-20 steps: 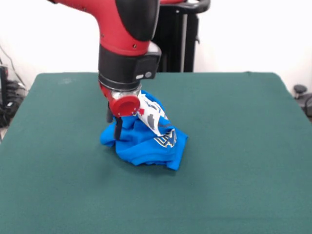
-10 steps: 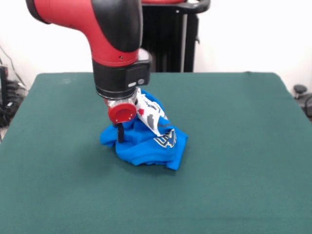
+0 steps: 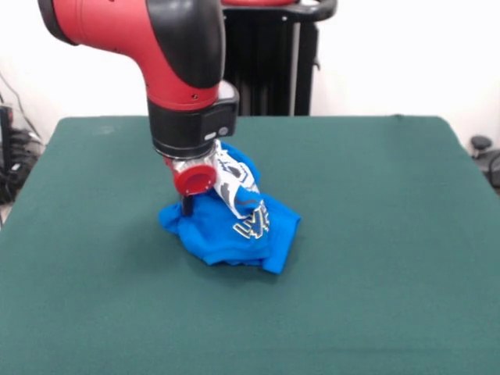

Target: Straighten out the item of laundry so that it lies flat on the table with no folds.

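Note:
The item of laundry [image 3: 226,230] is a bright blue T-shirt bunched in a heap near the middle of the green table [image 3: 375,234]. White lettering shows on a fold at its front. A strip of its white-grey print rises to the gripper [image 3: 191,207], which hangs from the red and black arm over the heap's left side. The gripper is shut on this raised cloth. One black finger [image 3: 186,205] shows below a round red cap; the other is hidden behind the cloth.
Green felt stretches wide on every side of the heap. A black stand rises behind the table's far edge [image 3: 297,70]. Cables and dark gear sit off the table at the left edge [image 3: 12,156].
The arm has moved left and down. The shirt's raised fold and lettering have shifted left with it, and the heap has drawn in a little.

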Controlling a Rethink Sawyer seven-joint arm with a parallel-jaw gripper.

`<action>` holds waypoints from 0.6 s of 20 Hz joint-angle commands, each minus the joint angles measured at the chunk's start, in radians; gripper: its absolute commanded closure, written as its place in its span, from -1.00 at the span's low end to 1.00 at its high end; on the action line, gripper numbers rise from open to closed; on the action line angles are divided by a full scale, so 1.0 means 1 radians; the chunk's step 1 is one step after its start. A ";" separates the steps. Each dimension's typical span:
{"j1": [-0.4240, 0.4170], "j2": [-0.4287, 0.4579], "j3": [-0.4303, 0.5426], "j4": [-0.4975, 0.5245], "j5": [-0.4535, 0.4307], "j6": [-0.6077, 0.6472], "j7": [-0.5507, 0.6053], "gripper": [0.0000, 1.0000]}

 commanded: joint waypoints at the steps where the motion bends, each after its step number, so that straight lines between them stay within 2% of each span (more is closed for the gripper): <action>1: 0.026 -0.010 0.121 0.022 -0.046 0.155 -0.155 1.00; 8: 0.021 -0.068 0.140 0.034 -0.027 0.215 -0.144 1.00; 10: 0.044 -0.111 0.117 0.031 -0.035 0.249 -0.131 1.00; 12: 0.096 -0.146 0.055 0.001 -0.076 0.270 -0.109 1.00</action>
